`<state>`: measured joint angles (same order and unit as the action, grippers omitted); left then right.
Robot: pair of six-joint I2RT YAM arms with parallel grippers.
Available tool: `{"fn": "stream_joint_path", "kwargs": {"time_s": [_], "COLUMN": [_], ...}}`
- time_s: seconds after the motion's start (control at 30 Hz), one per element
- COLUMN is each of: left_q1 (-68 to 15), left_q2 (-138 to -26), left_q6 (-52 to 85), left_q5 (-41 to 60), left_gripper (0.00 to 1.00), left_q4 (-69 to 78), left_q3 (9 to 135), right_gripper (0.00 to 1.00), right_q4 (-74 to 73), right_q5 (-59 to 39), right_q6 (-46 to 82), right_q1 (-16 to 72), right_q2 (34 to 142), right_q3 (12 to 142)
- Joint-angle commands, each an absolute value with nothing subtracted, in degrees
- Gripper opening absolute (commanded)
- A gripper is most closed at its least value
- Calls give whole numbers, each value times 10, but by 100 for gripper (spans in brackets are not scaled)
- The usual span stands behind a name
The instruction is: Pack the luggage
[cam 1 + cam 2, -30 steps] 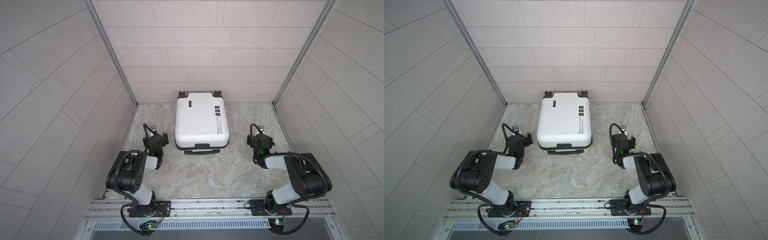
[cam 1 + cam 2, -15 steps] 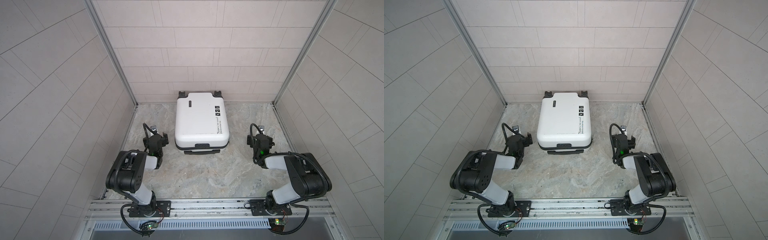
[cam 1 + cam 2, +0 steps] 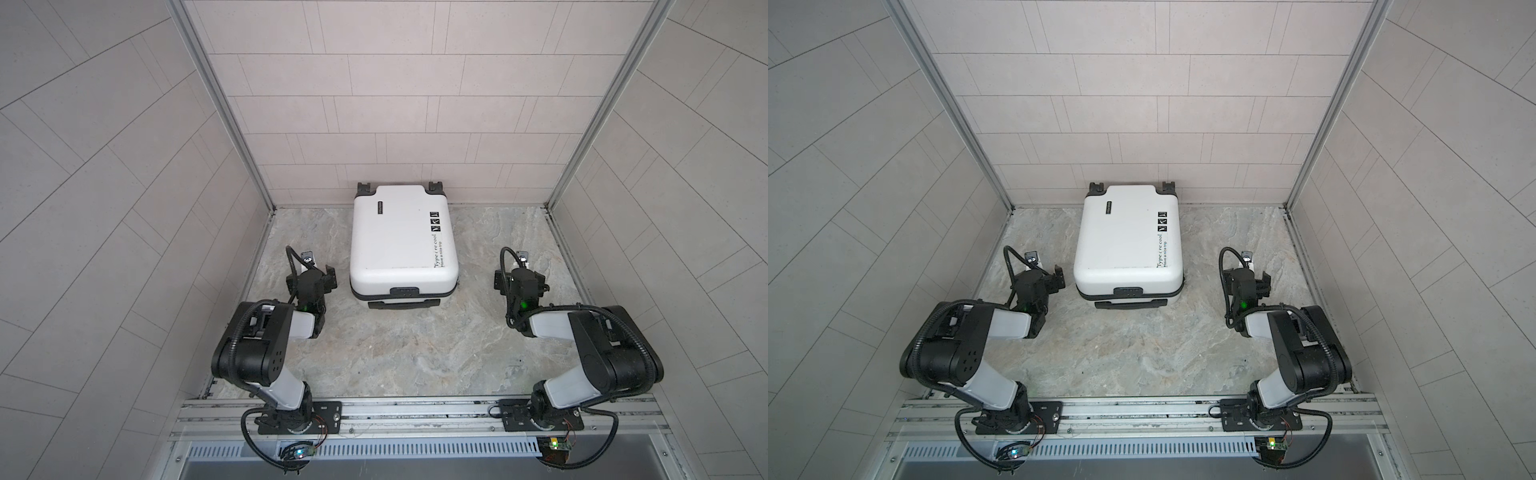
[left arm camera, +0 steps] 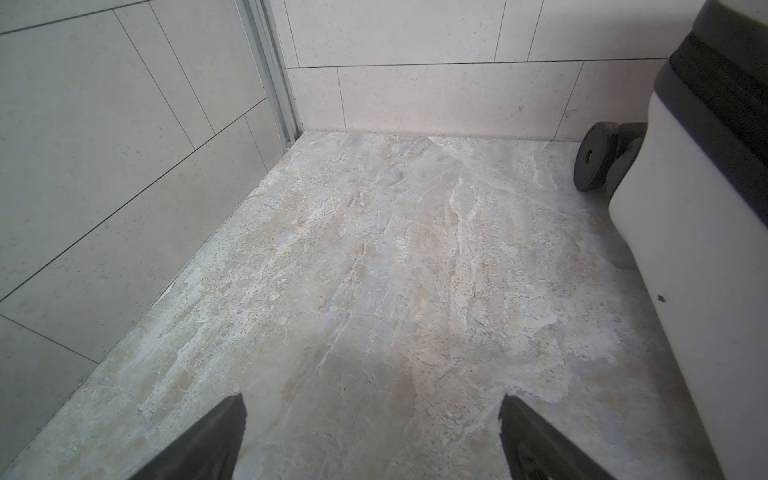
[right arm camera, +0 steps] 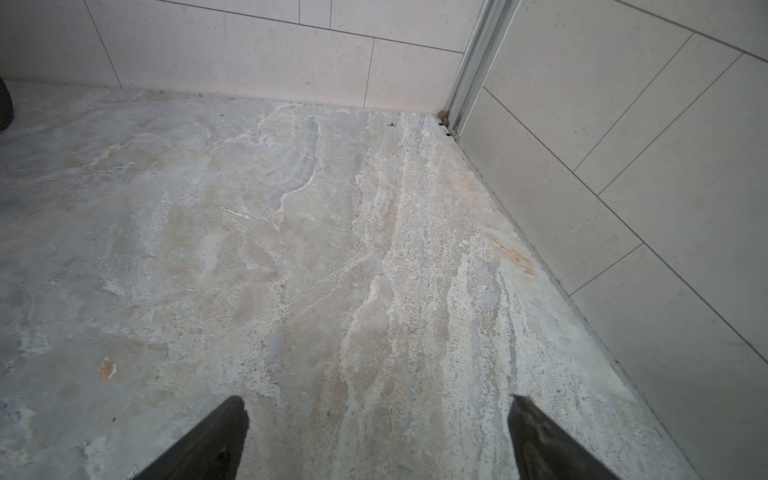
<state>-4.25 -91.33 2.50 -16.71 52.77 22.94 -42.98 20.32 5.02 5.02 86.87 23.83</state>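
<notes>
**White shell lies shut at twelve o'clock, both pincers released**

White and glossy, the luggage (image 3: 401, 245) lies flat on the marble-patterned table (image 3: 395, 353) in both top views. It sits at the twelve o'clock end of the table, its far end close against the tiled back wall (image 3: 395, 104). Its two black wheels (image 3: 435, 188) point to twelve o'clock and its black handle (image 3: 402, 304) to six. A black zipper trim (image 3: 415, 296) bands the seam between the two halves, which sit closed. Black text (image 3: 438, 252) runs along the three o'clock side, with small black icons (image 3: 434, 221) above it and a slim dark label (image 3: 380, 206) near the eleven o'clock corner. The left pincer (image 3: 316, 279) hovers near the luggage at its eight o'clock and the right pincer (image 3: 521, 280) stands farther off at its four o'clock. Neither touches it. The other top view shows the same layout: luggage (image 3: 1127, 245), left pincer (image 3: 1042, 282), right pincer (image 3: 1246, 282).

In the left wrist view, the left pincer (image 4: 371, 401) is spread wide over bare table (image 4: 353, 249), grasping nothing. The white side of the luggage (image 4: 685, 249) rises just beside it, with one wheel (image 4: 592, 160) and the dark zipper trim (image 4: 723, 95) showing.

In the right wrist view, the right pincer (image 5: 376, 401) is likewise spread wide and empty, over veined table (image 5: 291, 228) near a wall corner.
</notes>
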Motion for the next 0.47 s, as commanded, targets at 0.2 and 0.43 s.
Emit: {"fn": "stream_joint_path", "kwargs": {"time_s": [0.2,0.43], "left_q1": [-31,-32], "left_q2": [-924,-915], "left_q6": [18,16], "left_q5": [-141,-140], "left_gripper": [100,100], "left_q4": [505,515], "left_q3": [248,239], "right_gripper": [100,99], "right_q4": [-430,-430], "right_q5": [203,203], "right_q6": [44,44], "right_q1": [49,49], "right_q2": [867,867], "right_q3": [241,240]}}
